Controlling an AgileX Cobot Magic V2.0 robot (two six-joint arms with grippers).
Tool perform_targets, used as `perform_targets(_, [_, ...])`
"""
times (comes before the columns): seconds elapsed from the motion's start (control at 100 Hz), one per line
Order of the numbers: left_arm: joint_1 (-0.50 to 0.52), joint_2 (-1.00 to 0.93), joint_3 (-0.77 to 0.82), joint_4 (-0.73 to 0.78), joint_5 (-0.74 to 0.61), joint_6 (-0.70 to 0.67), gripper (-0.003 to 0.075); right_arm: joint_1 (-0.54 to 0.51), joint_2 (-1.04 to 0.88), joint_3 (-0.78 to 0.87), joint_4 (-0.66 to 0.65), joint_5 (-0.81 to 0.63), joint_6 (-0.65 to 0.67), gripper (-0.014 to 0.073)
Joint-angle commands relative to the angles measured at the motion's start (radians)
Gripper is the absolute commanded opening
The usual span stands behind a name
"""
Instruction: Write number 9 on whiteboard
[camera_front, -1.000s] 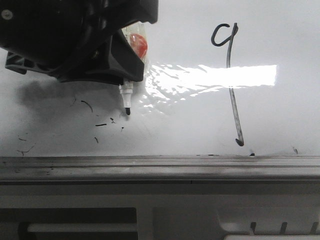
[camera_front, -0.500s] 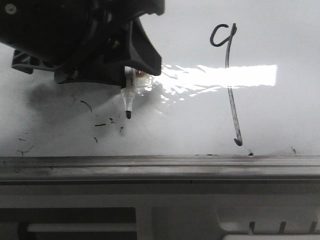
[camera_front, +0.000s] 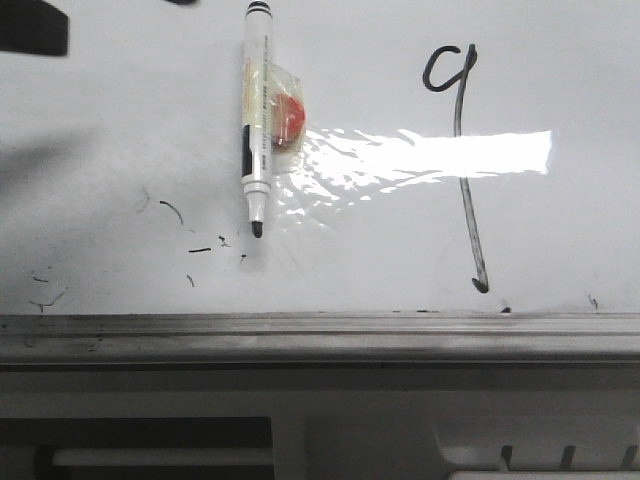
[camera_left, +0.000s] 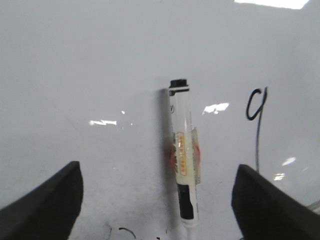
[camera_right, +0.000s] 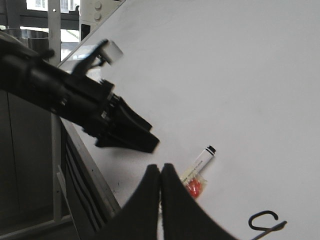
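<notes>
Number 9 (camera_front: 458, 170) finished, marker (camera_front: 257, 130) lying loose on whiteboard (camera_front: 120, 120).
Left gripper (camera_left: 157, 200) gaping wide, right gripper (camera_right: 160, 200) pinching nothing; uncapped tip risks smudging.

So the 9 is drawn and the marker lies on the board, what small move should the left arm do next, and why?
Probably lift the left pincer a little further away and stop. The number 9 looks complete on the whiteboard, and the marker lies flat on it, uncapped, apart from both open fingers. Backing straight off should avoid bumping the marker or smearing the ink.
</notes>
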Motion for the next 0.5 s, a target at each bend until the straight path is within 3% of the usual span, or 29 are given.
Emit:
perform_targets(0.0, [-0.047, -0.112, 0.021, 0.001, -0.056, 0.029, 0.0368, -0.034, -0.029, -0.003, -0.014, -0.044, -0.002, -0.0073])
perform_targets(0.2, [-0.095, -0.331, 0.145, -0.001, -0.068, 0.036, -0.0022, -0.109, -0.100, 0.074, -0.015, -0.016, -0.002, -0.0074])
perform_targets(0.49, [-0.095, -0.472, 0.215, -0.001, -0.070, 0.036, -0.0018, -0.109, -0.112, 0.087, -0.015, 0.008, -0.002, -0.0074])
